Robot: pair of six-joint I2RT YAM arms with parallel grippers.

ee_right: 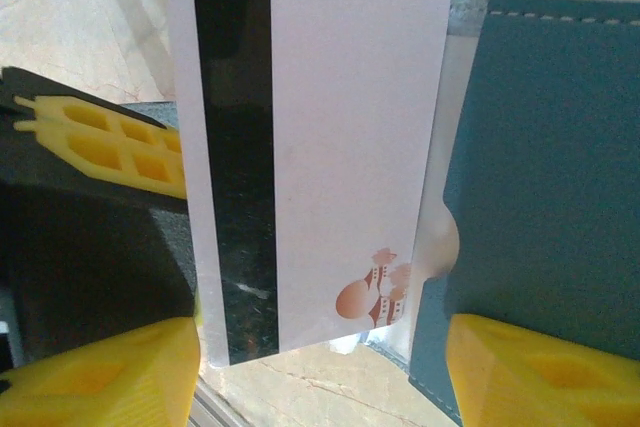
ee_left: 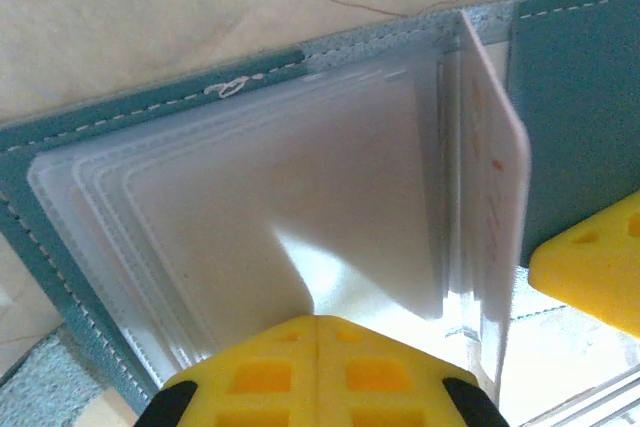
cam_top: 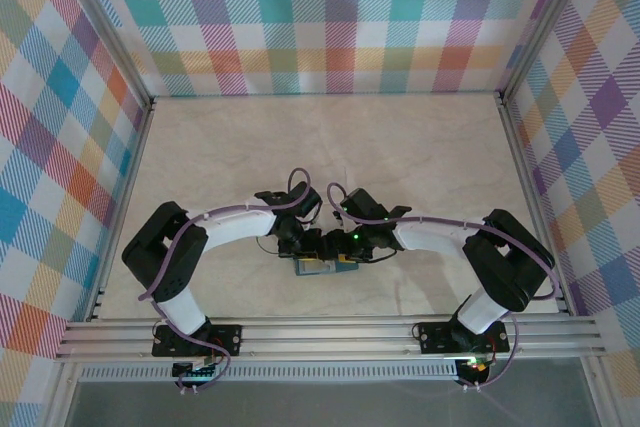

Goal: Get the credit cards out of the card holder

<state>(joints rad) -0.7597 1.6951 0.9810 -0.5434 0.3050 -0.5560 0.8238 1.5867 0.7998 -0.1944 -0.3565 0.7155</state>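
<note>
The teal-blue card holder (cam_top: 318, 268) lies open on the table between my two arms. In the left wrist view its clear inner sleeves (ee_left: 270, 207) fan out, and my left gripper (ee_left: 318, 322) is shut with its tip pressing down on them. One of the credit cards (ee_right: 330, 147) stands up out of a sleeve, pale pinkish-white with a black band and an orange logo; it is seen edge-on as the card (ee_left: 495, 197) in the left wrist view. My right gripper (ee_right: 320, 347) is open, its fingers on either side of this card and not touching it. The card holder's teal cover (ee_right: 550, 197) lies to the card's right.
The marble-patterned table (cam_top: 330, 147) stretches beyond the arms, walled by checked panels. An aluminium rail (cam_top: 330, 332) runs along the near edge. The left gripper's yellow finger (ee_right: 100, 142) sits close to the left of the card.
</note>
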